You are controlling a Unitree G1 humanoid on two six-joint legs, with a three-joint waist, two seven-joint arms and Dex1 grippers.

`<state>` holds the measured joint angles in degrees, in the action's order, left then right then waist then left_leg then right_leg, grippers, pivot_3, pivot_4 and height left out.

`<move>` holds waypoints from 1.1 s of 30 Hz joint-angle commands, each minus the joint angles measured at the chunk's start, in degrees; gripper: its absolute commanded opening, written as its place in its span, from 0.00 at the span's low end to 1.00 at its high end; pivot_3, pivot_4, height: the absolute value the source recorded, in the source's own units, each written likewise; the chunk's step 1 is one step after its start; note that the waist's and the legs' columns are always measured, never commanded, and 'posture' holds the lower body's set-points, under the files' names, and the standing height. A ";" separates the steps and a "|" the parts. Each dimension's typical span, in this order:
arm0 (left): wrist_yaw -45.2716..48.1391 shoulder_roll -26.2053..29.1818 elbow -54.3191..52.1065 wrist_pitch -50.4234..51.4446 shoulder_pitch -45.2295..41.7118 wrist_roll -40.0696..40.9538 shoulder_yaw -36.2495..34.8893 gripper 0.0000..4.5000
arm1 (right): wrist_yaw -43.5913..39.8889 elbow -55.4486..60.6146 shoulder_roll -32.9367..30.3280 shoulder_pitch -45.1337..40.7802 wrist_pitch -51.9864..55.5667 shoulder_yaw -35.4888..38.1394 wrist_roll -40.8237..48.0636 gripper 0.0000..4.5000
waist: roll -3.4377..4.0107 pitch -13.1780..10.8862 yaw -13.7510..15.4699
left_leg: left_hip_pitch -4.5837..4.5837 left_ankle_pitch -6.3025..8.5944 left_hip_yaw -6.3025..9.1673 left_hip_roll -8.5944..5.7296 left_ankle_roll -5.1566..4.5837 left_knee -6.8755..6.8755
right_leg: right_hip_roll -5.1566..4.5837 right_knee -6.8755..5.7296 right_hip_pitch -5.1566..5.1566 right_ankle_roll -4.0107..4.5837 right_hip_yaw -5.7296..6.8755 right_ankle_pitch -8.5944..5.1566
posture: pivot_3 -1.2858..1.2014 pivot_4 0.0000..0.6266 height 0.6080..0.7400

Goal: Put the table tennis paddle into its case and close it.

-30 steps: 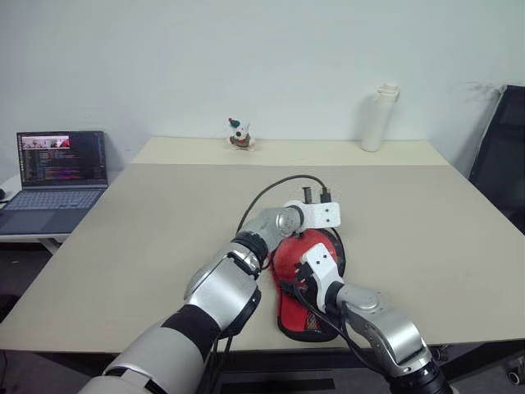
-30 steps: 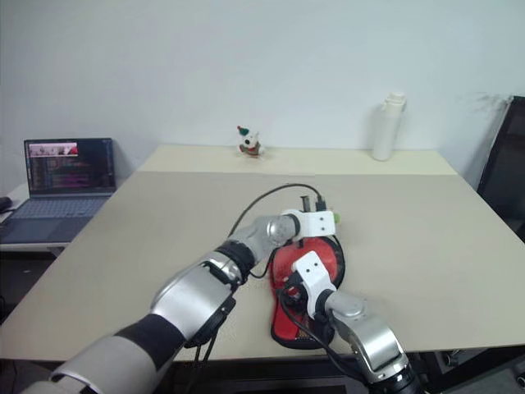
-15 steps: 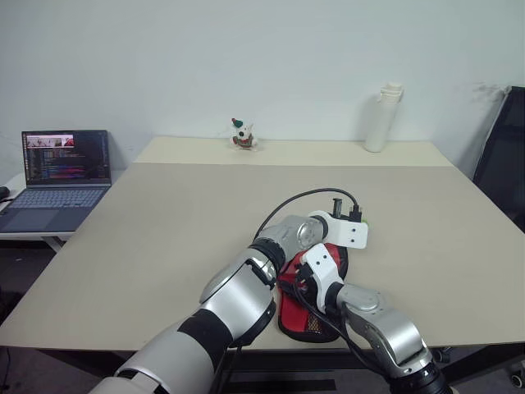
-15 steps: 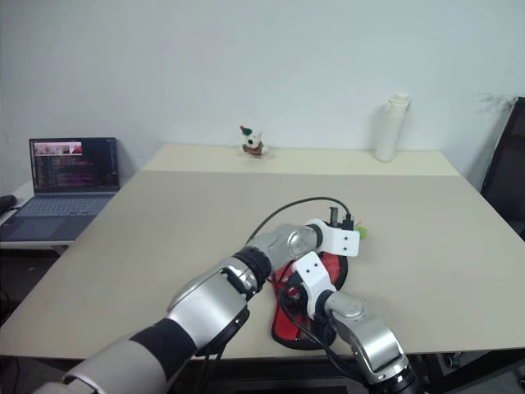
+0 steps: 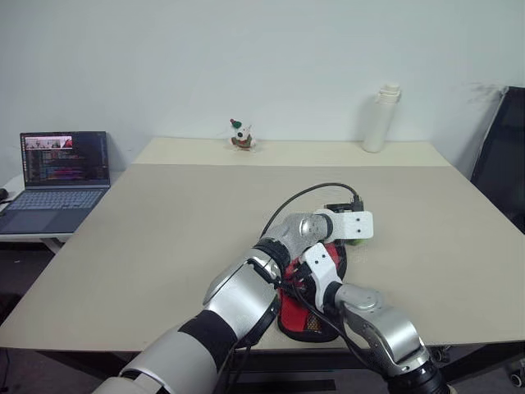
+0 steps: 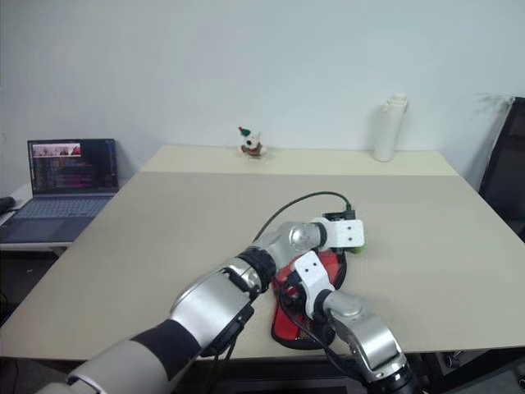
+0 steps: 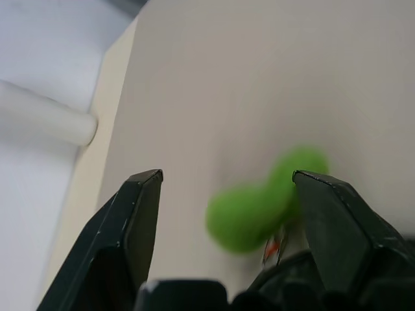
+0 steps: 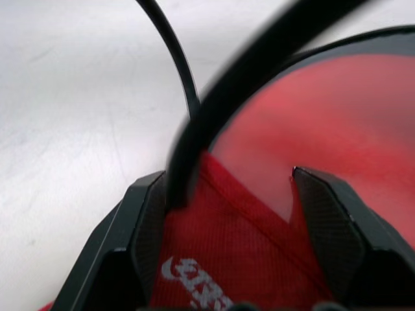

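Its case lies with its cover down near the table's front edge, black-rimmed and red outside. Both arms cover most of it. The cover's smooth red face lies inside the black rim, next to textured red cloth with white lettering. My right gripper is open just above that red surface, with nothing held. My left gripper is open at the case's far right edge. The green charm lies on the table between its fingers, untouched. That green charm also peeks out under the left hand's white mount.
A laptop sits on a side desk at the left. A small toy figure and a white bottle stand along the beige table's far edge. A black chair is at the right. A black cable arcs over the left wrist.
My left hand has swung right from above the case's round end to its far right edge and rolled. The right arm has stayed where it was.
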<state>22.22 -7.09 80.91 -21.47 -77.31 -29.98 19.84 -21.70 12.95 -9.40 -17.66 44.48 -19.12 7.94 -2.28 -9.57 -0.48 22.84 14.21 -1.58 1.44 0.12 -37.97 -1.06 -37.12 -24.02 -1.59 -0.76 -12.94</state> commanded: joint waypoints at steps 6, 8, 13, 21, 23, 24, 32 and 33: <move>4.18 2.42 -4.20 -0.25 -2.20 9.67 -9.02 0.73 | -1.32 -2.33 0.27 0.33 7.91 1.40 2.27 0.74 | 0.03 0.02 -0.81 | -0.02 0.00 0.00 0.02 0.00 0.00 | 0.03 -0.06 -0.01 0.00 -0.01 0.00 | 0.52 0.24 1.00; 6.75 4.23 -5.12 -0.67 -1.79 12.91 -11.92 0.73 | -2.04 2.69 -0.09 -0.07 11.08 3.26 4.68 0.74 | 0.04 0.01 -0.97 | 0.02 0.00 0.01 0.02 0.00 0.00 | 0.01 -0.05 -0.02 0.00 -0.02 0.01 | 0.52 0.24 1.00; 11.76 8.07 -6.98 0.89 0.27 18.16 -16.29 0.73 | -3.12 14.57 -0.27 -0.69 20.09 9.91 12.35 0.74 | 0.05 -0.04 -1.01 | 0.11 0.00 0.05 0.02 0.01 0.04 | 0.01 0.01 -0.08 0.00 0.00 0.01 | 0.52 0.24 1.00; 24.18 16.36 -10.01 7.79 6.14 28.95 -24.51 0.73 | -3.57 25.96 -1.60 -5.32 32.87 26.59 24.34 0.74 | 0.10 -0.14 -1.32 | 0.14 0.01 0.14 0.04 0.01 0.04 | 0.01 -0.02 -0.13 0.01 -0.01 0.01 | 0.52 0.24 1.00; 29.66 17.00 -11.77 10.43 7.95 30.89 -24.98 0.73 | -3.48 25.79 -2.43 -6.48 34.33 29.68 26.11 0.74 | 0.10 -0.14 -1.28 | 0.11 0.01 0.17 0.06 0.01 0.04 | 0.02 -0.03 -0.13 0.01 -0.01 0.01 | 0.52 0.24 1.00; 33.72 17.29 -13.07 12.15 9.05 31.81 -24.75 0.73 | -3.54 25.44 -3.04 -7.00 34.89 31.29 26.81 0.74 | 0.11 -0.15 -1.22 | 0.11 0.01 0.17 0.06 0.01 0.04 | 0.02 -0.03 -0.12 0.02 0.01 0.01 | 0.52 0.24 1.00; 51.68 18.58 -23.16 18.17 17.33 32.70 -18.75 0.73 | -1.26 16.34 -10.70 -10.73 27.41 30.36 22.47 0.74 | 0.11 -0.17 -1.07 | 0.19 0.01 0.07 -0.04 0.01 0.03 | -0.06 0.06 -0.13 0.23 -0.04 0.15 | 0.52 0.24 1.00; 52.15 18.55 -23.74 18.46 17.85 32.54 -18.23 0.73 | -0.75 15.11 -10.86 -11.19 26.00 29.66 21.74 0.74 | 0.12 -0.18 -1.08 | 0.17 0.01 0.06 -0.03 0.00 0.03 | -0.03 0.04 -0.13 0.17 -0.04 0.11 | 0.52 0.24 1.00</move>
<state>72.75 11.30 60.60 -3.44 -59.02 1.75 0.84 -23.22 28.70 -19.84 -27.28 73.81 11.20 30.64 -2.16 -9.75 -1.56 23.00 14.22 -1.52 1.43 0.13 -37.94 -1.07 -37.11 -24.15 -1.46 -0.80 -12.87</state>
